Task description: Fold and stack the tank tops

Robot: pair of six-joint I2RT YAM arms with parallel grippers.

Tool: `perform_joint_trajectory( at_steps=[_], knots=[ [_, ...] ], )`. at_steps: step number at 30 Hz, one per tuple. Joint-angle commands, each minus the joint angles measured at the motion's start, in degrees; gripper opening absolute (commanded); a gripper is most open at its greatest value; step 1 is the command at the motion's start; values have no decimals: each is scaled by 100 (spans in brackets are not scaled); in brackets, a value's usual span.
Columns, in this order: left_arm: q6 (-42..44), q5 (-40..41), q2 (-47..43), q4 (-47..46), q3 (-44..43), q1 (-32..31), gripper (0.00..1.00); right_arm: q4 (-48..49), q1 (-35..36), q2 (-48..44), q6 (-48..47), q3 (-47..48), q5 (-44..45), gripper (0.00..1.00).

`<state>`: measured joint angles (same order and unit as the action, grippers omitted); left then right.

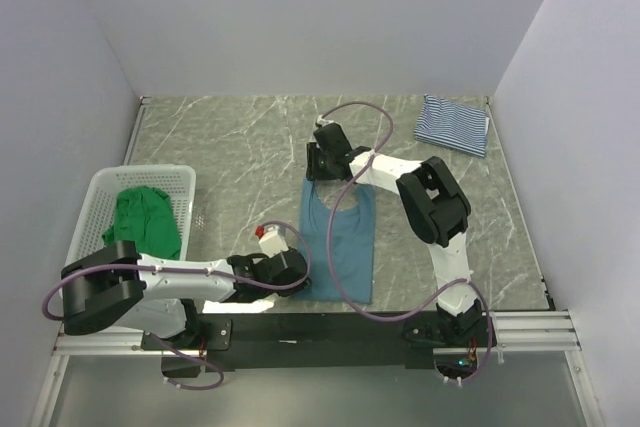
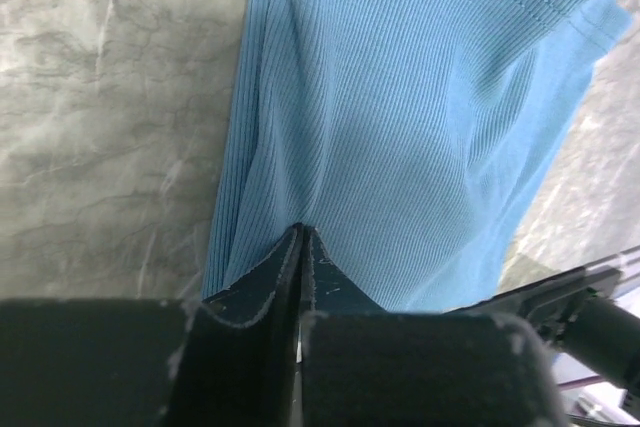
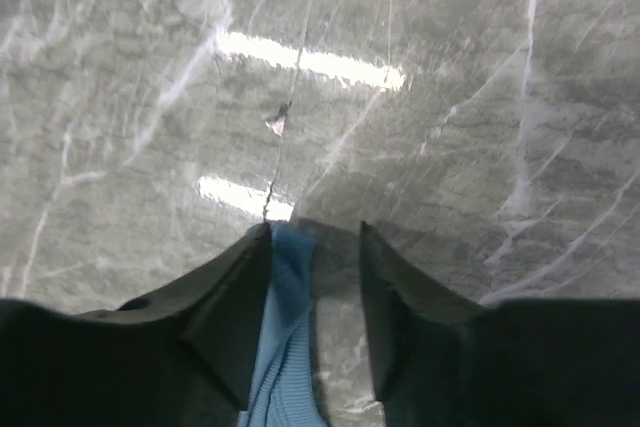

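1. 3 tank tops are in view from above, and only 1 looks finished: the striped tank top point(image 1: 452, 125) lies folded into a small rectangle at the far right corner of the table point(image 1: 230, 137).
2. The teal tank top point(image 1: 338, 247) lies spread flat and unfolded at the middle of the table, straps toward the far side and hem toward the arms.
3. The green tank top point(image 1: 147, 222) sits bunched in the white basket point(image 1: 92, 209) at the left, untouched.
4. The left gripper point(image 1: 290, 267) is low at the near left corner of the teal top. In its wrist view the jaws are pressed nearly together, tips at the hem; whether any cloth is pinched between them cannot be told.
5. The right gripper point(image 1: 322, 162) is at the far left strap. In its wrist view the jaws stand apart, with the strap lying loose in the gap against 1 finger, not clamped.
6. Judged from this, about 1 third is done: the teal top needs folding and stacking, then the green.
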<state>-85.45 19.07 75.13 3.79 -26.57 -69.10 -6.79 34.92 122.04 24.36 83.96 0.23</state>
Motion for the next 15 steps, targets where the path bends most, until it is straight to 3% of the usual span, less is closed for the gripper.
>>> perform_joint_trajectory(
  at_steps=[1, 4, 10, 15],
  knots=[
    [300, 132, -86, 1017, -173, -69, 9, -138, -90, -408, -98, 261, 91, 50],
    [493, 325, -157, 1202, -445, -68, 12, -384, -99, -663, -107, 314, 188, 56],
    [749, 554, -367, 1440, -876, -68, 17, -955, -152, -1418, 129, 7, 504, 57],
    [600, 756, -1016, 1974, -851, -51, 25, -1237, -143, -2736, 718, -1529, 662, 57]
  ],
)
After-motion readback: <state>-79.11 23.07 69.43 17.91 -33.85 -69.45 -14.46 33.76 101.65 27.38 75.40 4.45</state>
